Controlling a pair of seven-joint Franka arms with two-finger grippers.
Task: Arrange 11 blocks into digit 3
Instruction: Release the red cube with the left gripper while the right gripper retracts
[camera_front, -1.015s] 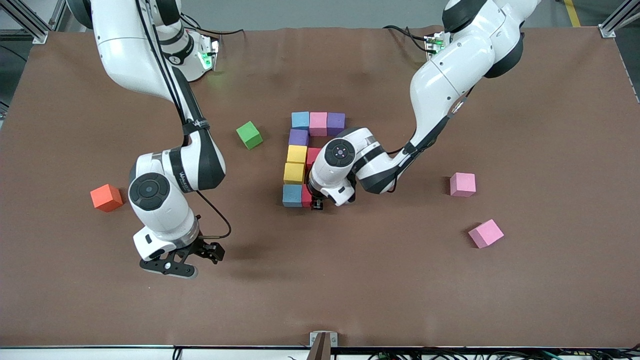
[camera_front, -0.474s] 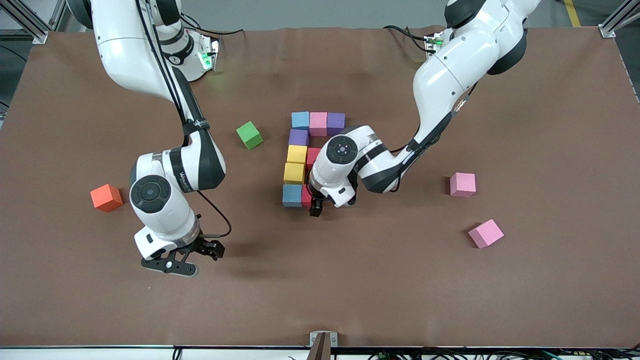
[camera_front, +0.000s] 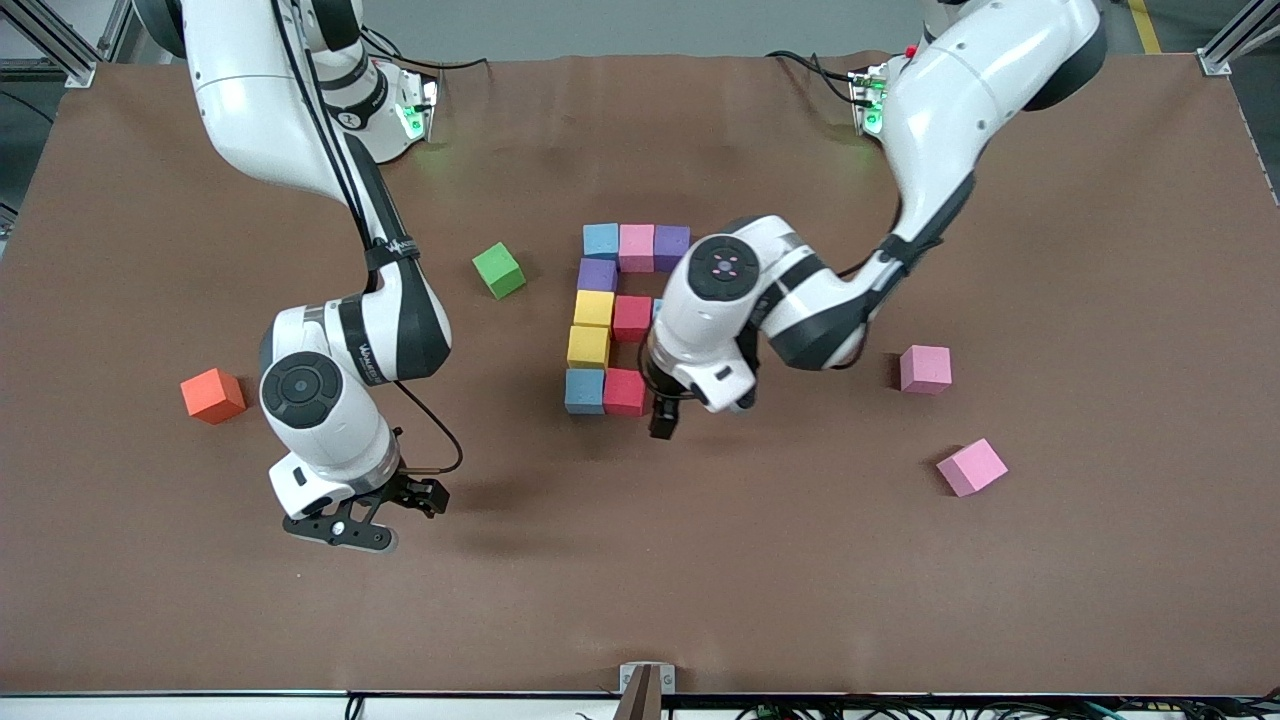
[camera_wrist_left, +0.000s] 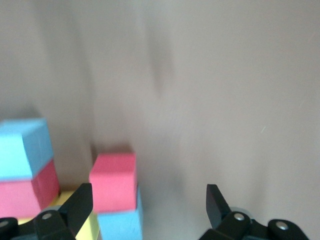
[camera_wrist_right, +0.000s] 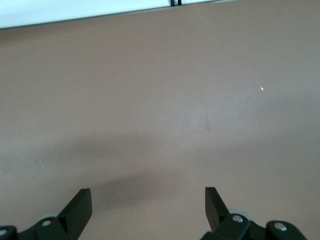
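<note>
The blocks form a partial figure mid-table: light blue (camera_front: 601, 240), pink (camera_front: 636, 247) and purple (camera_front: 671, 246) in the row farthest from the camera, then purple (camera_front: 597, 274), yellow (camera_front: 594, 308) beside red (camera_front: 632, 317), yellow (camera_front: 588, 346), and a blue block (camera_front: 584, 391) touching a red block (camera_front: 624, 391) in the nearest row. Two loose pink blocks (camera_front: 925, 368) (camera_front: 971, 466) lie toward the left arm's end. My left gripper (camera_front: 663, 418) (camera_wrist_left: 148, 200) hangs open and empty over bare cloth beside that red block (camera_wrist_left: 113, 182). My right gripper (camera_front: 365, 515) (camera_wrist_right: 147, 200) waits open over bare cloth.
A green cube (camera_front: 498, 270) sits beside the figure toward the right arm's end, and an orange cube (camera_front: 212, 395) lies farther out that way. The left arm's forearm (camera_front: 800, 300) crosses above the figure's edge, hiding part of a light blue block there.
The left gripper opened, let go of the red block beside the blue one, and drew up and away toward the left arm's end. The right arm barely moved.
</note>
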